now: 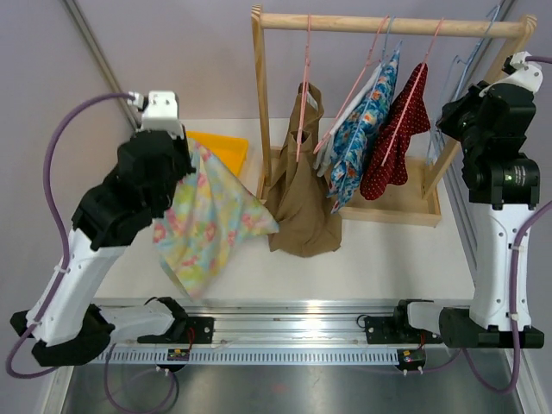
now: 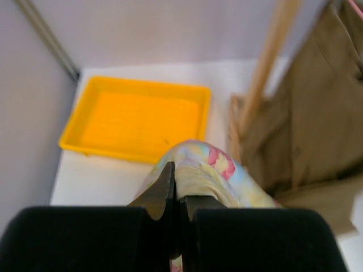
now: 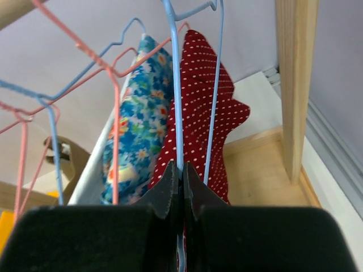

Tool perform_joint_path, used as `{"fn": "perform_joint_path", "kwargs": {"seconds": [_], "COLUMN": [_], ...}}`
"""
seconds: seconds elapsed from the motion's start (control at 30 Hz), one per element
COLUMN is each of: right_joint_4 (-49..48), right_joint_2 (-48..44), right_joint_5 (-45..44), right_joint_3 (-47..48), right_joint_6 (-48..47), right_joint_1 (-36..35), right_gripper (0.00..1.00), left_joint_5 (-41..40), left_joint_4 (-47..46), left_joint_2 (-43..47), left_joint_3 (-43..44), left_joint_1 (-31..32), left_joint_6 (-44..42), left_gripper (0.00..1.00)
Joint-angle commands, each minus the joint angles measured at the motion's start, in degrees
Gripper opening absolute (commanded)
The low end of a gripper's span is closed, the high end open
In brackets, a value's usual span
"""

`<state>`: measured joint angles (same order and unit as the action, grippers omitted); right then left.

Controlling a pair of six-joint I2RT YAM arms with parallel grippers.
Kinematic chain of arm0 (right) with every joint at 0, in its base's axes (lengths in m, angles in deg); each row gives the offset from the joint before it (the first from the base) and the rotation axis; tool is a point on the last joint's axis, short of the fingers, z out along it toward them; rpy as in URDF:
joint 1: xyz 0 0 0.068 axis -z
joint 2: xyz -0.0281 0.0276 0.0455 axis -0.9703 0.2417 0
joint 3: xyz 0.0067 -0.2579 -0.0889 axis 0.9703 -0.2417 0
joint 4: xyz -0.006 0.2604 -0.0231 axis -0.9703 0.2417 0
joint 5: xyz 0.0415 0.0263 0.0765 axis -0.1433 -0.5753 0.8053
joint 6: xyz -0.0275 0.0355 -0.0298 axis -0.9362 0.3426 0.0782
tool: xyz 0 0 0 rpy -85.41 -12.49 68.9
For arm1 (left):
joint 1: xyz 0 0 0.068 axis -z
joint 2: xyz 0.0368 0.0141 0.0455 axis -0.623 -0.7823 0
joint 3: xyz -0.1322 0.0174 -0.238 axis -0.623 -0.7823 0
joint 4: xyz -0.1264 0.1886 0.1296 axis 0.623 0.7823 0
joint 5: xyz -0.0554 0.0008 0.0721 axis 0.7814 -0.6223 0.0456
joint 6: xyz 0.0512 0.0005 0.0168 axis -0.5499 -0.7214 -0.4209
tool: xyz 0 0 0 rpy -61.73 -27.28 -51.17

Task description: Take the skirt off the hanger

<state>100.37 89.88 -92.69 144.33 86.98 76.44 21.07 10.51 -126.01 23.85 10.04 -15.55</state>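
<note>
The pastel floral skirt (image 1: 207, 224) hangs free from my left gripper (image 1: 191, 151), which is shut on its top edge and holds it above the table, left of the rack. In the left wrist view the skirt (image 2: 210, 170) bunches out between the closed fingers of the left gripper (image 2: 178, 190). My right gripper (image 1: 450, 121) is at the rack's right end, shut on a bare blue wire hanger (image 3: 174, 85). In the right wrist view the wire runs through the closed right gripper (image 3: 181, 175).
The wooden rack (image 1: 388, 23) carries a brown garment (image 1: 302, 198), a blue floral garment (image 1: 366, 129) and a red polka-dot garment (image 1: 401, 129) on pink and blue hangers. A yellow tray (image 1: 226, 147) lies at the back left, behind the skirt.
</note>
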Motion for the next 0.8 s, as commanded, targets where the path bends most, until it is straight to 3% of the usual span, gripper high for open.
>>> {"fn": "perform_joint_path", "kwargs": {"seconds": [0.0,0.17,0.23,0.37,0.5,0.53,0.77], "right_joint_4": [-5.88,-7.55,-8.51,-8.34,-9.31,-9.31,-8.61], "right_joint_2": [2.46,5.02,6.16,7.04,4.68,4.23,2.47], "right_joint_5": [-5.64,-6.0,-5.38,-4.42,-4.42,-4.42,-4.86], "right_joint_3": [0.52,0.97,0.44,-1.31,-5.62,-7.11,-10.55], "right_joint_6": [-3.0,-2.65,-2.3,-1.16,-0.89,-0.89,-0.89], "right_joint_1": [-0.16,0.98,1.94,3.44,3.88,3.97,4.67], "right_gripper": [0.0,0.0,0.0,0.0,0.0,0.0,0.0], "left_joint_5": [10.95,18.16,20.62,21.95,23.44,23.09,17.91], "left_joint_4": [-10.95,-17.36,-17.72,-18.43,-20.35,-21.06,-22.65], "left_joint_2": [-6.97,-16.47,-23.92,-29.66,-33.18,-33.71,-32.93], "left_joint_3": [10.61,23.1,32.4,35.43,26.84,21.25,6.45], "left_joint_1": [-12.17,-23.5,-27.46,-33.18,-37.94,-38.73,-38.91], "left_joint_6": [-11.48,-13.86,-13.68,-12.2,-7.45,-6.74,-0.86], "left_gripper": [0.0,0.0,0.0,0.0,0.0,0.0,0.02]}}
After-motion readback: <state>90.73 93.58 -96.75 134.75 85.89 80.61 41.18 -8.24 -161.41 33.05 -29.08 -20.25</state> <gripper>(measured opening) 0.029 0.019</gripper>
